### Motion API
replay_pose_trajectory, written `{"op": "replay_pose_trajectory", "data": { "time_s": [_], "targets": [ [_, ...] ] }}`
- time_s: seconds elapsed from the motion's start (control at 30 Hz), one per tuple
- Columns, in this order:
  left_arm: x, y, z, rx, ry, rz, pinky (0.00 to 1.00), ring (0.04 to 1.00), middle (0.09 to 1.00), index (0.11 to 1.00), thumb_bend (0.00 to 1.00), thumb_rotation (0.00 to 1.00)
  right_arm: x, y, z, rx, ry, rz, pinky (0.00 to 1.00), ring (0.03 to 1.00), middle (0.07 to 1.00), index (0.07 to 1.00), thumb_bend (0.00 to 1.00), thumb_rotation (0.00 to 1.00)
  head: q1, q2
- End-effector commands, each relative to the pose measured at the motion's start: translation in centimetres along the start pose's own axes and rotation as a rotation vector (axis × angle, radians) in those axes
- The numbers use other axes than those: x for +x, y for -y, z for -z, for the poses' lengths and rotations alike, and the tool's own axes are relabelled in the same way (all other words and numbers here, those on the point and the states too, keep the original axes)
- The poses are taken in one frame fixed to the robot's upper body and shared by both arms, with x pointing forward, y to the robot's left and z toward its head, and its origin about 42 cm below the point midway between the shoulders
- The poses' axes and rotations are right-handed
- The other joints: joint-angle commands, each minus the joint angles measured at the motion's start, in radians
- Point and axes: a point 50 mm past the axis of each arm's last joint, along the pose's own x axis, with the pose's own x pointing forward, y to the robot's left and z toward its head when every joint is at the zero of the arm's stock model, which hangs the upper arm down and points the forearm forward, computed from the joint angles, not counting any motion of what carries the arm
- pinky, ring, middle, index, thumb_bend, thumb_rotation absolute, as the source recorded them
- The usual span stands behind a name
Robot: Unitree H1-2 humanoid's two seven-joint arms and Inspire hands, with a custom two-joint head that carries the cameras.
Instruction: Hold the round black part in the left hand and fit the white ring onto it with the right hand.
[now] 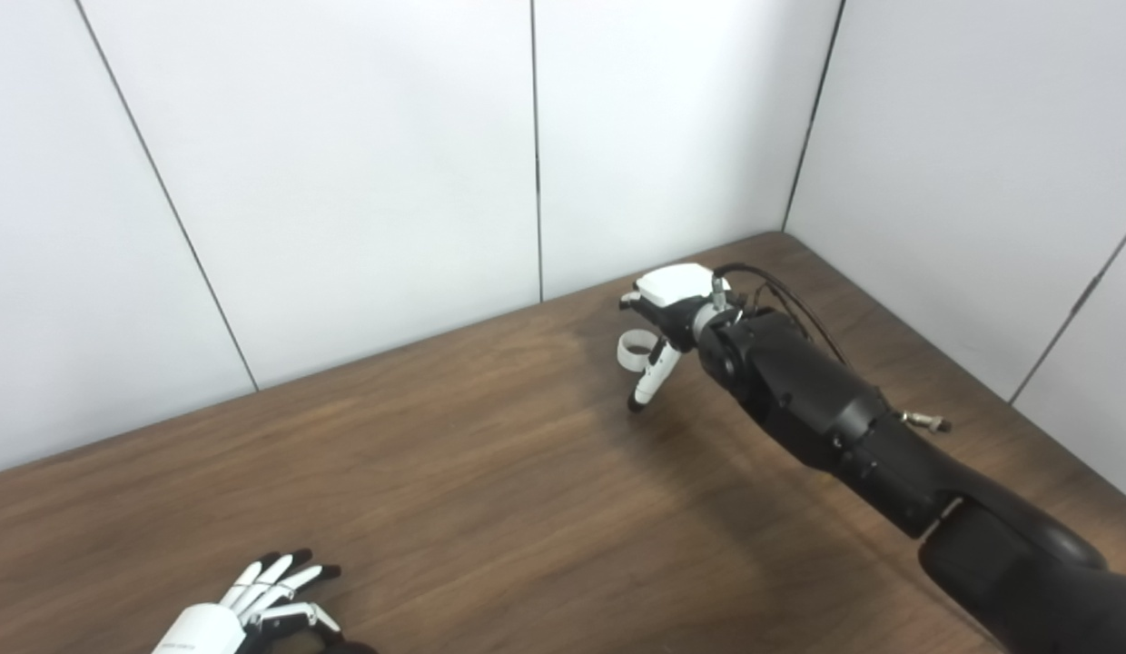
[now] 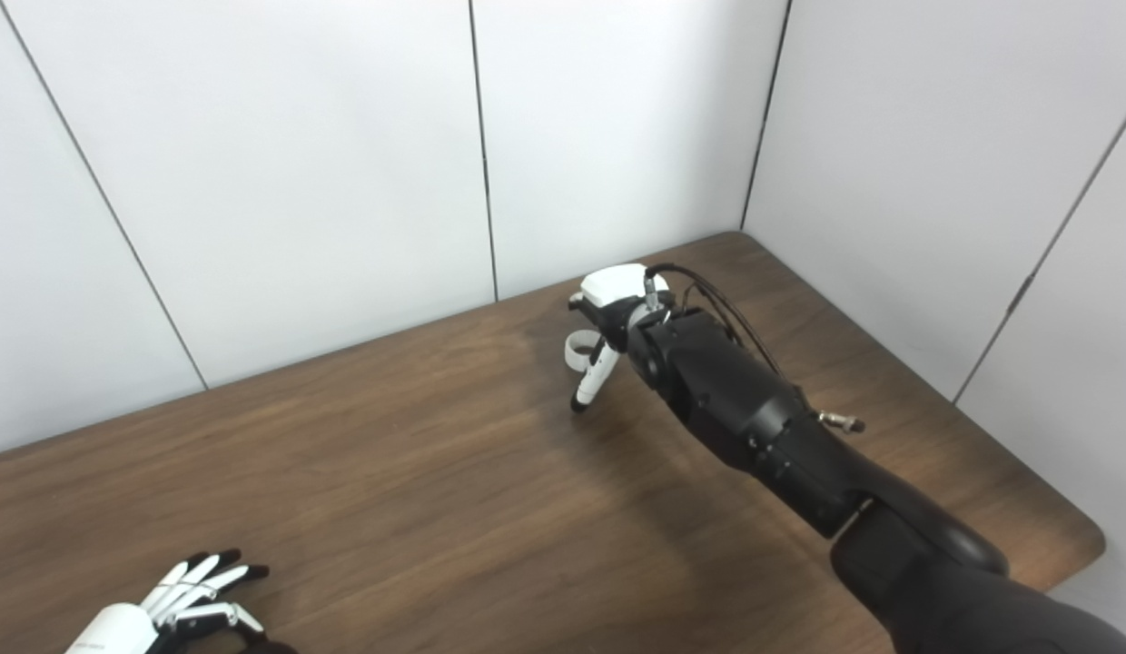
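My right hand (image 1: 674,313) reaches to the far side of the table, its white back up. The white ring (image 1: 636,350) sits just under its fingers. One finger (image 1: 647,383) points down in front of the ring, its tip at the wood. Whether the ring is gripped or only touched does not show. My left hand (image 1: 254,604) lies at the bottom left edge with its fingers spread and stretched out. A dark rounded shape (image 1: 347,647), perhaps the round black part, shows by its thumb, cut off by the picture's edge.
The brown wooden table (image 1: 454,472) meets white wall panels (image 1: 363,182) at the back and right, forming a corner just behind my right hand. The table's right corner (image 2: 1085,536) is rounded.
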Motion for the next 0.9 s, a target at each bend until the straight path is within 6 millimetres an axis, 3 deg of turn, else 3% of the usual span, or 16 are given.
{"op": "replay_pose_trajectory", "data": {
  "time_s": [0.0, 0.43, 0.87],
  "targets": [
    [-1.3, 0.1, 0.3, 0.030, -0.015, 0.066, 1.00, 0.967, 0.887, 0.482, 0.51, 0.05, 0.1, 3.5, 0.3, -0.014, -0.003, 0.097, 0.98, 1.000, 1.000, 0.915, 1.00, 0.47, 0.000, 0.001],
    [-2.1, 0.3, 0.0, 0.012, -0.019, 0.066, 1.00, 0.967, 0.890, 0.481, 0.51, 0.05, 0.5, 3.5, 0.2, -0.016, -0.008, 0.075, 1.00, 1.000, 1.000, 0.909, 1.00, 0.46, 0.003, 0.009],
    [-2.2, 0.5, -0.3, 0.005, -0.020, 0.066, 1.00, 0.966, 0.889, 0.481, 0.51, 0.05, 0.3, 5.0, 1.0, -0.018, -0.031, 0.065, 1.00, 1.000, 1.000, 0.920, 0.99, 0.46, 0.010, 0.009]
  ]
}}
